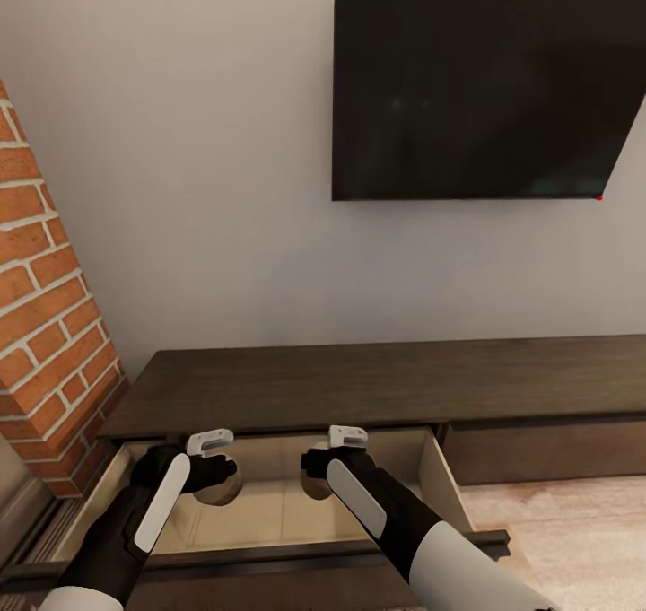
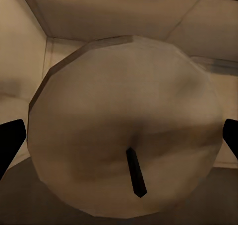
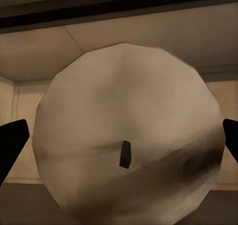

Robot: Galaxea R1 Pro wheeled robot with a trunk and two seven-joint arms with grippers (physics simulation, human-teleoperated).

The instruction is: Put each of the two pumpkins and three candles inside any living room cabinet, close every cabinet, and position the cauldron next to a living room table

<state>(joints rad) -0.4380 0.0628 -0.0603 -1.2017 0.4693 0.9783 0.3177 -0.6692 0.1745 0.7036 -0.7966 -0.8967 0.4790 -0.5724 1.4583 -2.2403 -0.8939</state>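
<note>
Candles, one (image 2: 124,131) clamped between my left jaws (image 1: 218,484) and one (image 3: 129,136) between my right jaws (image 1: 314,481), hang over the open cabinet drawer (image 1: 269,512); light, stiff, probably smooth, best gripped across their round sides.

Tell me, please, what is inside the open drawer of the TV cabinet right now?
Both grippers, left and right, reach into the cabinet's open drawer, each around a pale candle. The pale drawer bottom shows between them; the arms hide the rest.
</note>
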